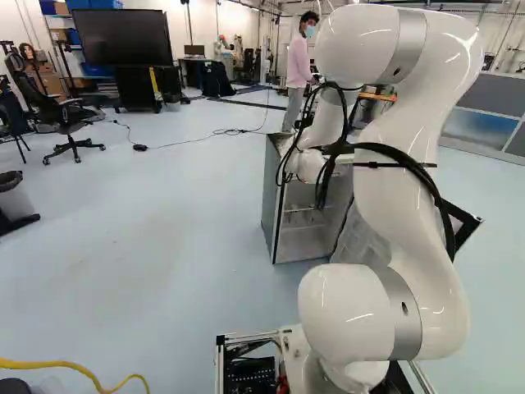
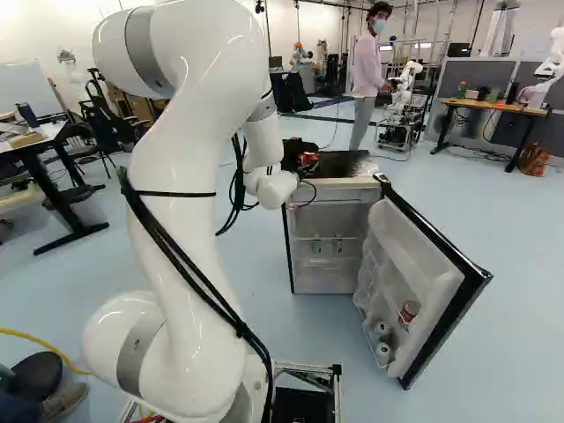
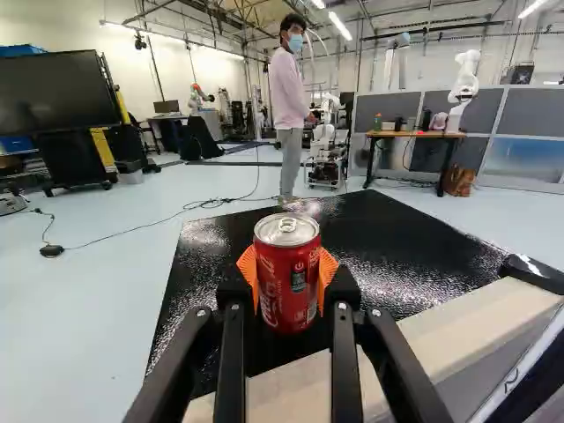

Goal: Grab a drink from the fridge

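ahead of the smooth white robot arm [image 1: 402, 180], a low, boxy, grey-sided fridge [image 1: 271, 197] with a black top — its black-edged white plastic door [image 2: 434, 264] swung out to the right. over the fridge's top, in the black two-fingered gripper with orange pads [image 2: 306, 159], a red metal can [image 3: 286, 278]. in the door, low down, a red-and-white cylindrical can [image 2: 408, 314] beside two pale-ended round cans [image 2: 382, 340]. far behind, rightward, a wooden-topped desk with black legs [image 3: 407, 135]; leftward, a flat black television [image 1: 123, 38] — farther left, a black wheeled office chair [image 1: 69, 117].

Upright red can [image 3: 287, 278], silver-lidded, at the black top of the open fridge [image 2: 330, 278]
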You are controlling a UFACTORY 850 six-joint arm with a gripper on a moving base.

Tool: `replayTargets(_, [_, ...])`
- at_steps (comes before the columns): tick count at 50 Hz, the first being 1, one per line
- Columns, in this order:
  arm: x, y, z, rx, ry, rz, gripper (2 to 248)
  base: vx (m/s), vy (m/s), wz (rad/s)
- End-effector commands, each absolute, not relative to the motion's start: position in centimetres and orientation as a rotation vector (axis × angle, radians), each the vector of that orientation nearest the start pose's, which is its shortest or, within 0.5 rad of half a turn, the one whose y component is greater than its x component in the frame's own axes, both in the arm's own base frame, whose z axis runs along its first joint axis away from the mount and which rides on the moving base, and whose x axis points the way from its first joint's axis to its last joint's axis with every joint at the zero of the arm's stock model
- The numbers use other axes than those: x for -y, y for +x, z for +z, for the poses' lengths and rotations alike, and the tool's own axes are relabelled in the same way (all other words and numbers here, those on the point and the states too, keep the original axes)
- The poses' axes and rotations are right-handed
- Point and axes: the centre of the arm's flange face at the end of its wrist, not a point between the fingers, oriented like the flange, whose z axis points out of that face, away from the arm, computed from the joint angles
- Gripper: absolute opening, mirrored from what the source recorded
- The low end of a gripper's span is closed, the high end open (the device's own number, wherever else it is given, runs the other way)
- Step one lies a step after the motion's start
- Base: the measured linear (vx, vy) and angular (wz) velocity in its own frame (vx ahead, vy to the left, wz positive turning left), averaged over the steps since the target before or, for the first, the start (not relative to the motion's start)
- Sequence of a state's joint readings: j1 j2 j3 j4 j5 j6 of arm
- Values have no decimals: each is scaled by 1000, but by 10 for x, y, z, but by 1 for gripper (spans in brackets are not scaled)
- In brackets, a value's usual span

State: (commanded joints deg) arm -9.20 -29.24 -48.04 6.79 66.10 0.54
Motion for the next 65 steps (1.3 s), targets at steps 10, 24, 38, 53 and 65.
replayTargets(10, [99,550,341,-385,-2408,-2209,89,0,0,0])
replayTargets(24, [99,550,341,-385,-2408,-2209,178,0,0,0])
replayTargets(38, [96,533,352,-385,-2405,-2214,247,0,0,0])
replayTargets(53, [96,504,371,-394,-2393,-2232,247,0,0,0])
replayTargets(65, [102,481,386,-420,-2383,-2259,247,0,0,0])
